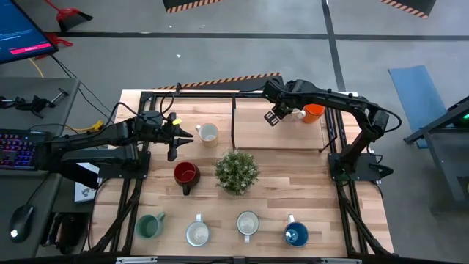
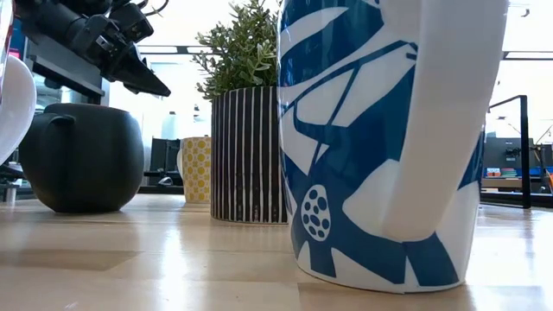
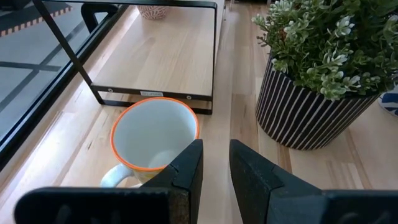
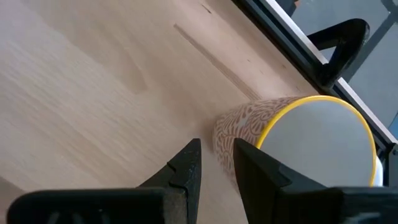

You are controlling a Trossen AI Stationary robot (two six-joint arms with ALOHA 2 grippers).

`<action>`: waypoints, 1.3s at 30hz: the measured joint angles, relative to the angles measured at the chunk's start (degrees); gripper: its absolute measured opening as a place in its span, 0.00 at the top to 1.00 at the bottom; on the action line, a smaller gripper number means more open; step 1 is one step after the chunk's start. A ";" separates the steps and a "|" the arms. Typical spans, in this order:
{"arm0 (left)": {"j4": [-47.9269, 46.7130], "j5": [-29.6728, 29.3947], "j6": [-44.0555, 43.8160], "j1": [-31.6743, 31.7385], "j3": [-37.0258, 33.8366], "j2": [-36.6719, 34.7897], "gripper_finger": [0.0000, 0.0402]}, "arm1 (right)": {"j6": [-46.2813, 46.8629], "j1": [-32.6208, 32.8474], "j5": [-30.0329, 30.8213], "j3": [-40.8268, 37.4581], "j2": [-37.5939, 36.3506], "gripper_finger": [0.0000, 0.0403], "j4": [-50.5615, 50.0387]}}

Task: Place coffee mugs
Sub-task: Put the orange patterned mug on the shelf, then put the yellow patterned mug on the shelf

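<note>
Left gripper (image 1: 176,139), fingers nearly together and empty, hovers beside the cream mug (image 1: 208,133) left of the potted plant (image 1: 236,170). Right gripper (image 1: 278,114), likewise narrowly parted, sits by the orange mug (image 1: 313,112) (partly hidden by the arm) beyond the plant.

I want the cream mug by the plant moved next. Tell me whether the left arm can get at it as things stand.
Probably yes. The left gripper hangs right beside the cream mug, fingers nearly closed, with nothing between them; the potted plant stands clear to one side.

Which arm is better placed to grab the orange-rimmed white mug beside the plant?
Left. The left pincer hovers right at the orange-rimmed mug, while the right pincer is at the far shelf.
</note>
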 joint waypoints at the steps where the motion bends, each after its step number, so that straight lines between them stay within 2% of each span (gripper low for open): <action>1: 0.00 0.00 0.02 -0.02 0.00 0.00 0.83 | 0.06 0.00 -0.02 0.00 0.00 0.80 -0.10; 6: 0.00 0.02 0.02 -0.02 0.00 0.00 0.83 | -0.15 0.00 -0.34 0.00 0.00 0.80 0.56; 10: 0.00 0.01 0.02 -0.02 0.00 0.00 0.83 | -3.60 0.54 -3.58 0.00 0.00 0.80 5.07; 14: 0.00 0.00 0.02 -0.02 0.00 0.00 0.83 | -5.57 1.49 -4.35 0.00 0.00 0.80 9.18; 21: 0.00 0.00 -0.02 -0.02 -0.02 0.00 0.83 | -5.59 4.02 -3.97 0.00 -0.13 0.80 8.23; 29: -0.02 0.00 0.01 -0.01 -0.02 0.00 0.83 | 0.16 11.86 4.17 0.00 -3.37 0.80 0.40; 39: -0.04 0.00 -0.02 0.00 -0.02 0.00 0.83 | 11.34 25.01 9.11 0.00 -7.73 0.80 -8.48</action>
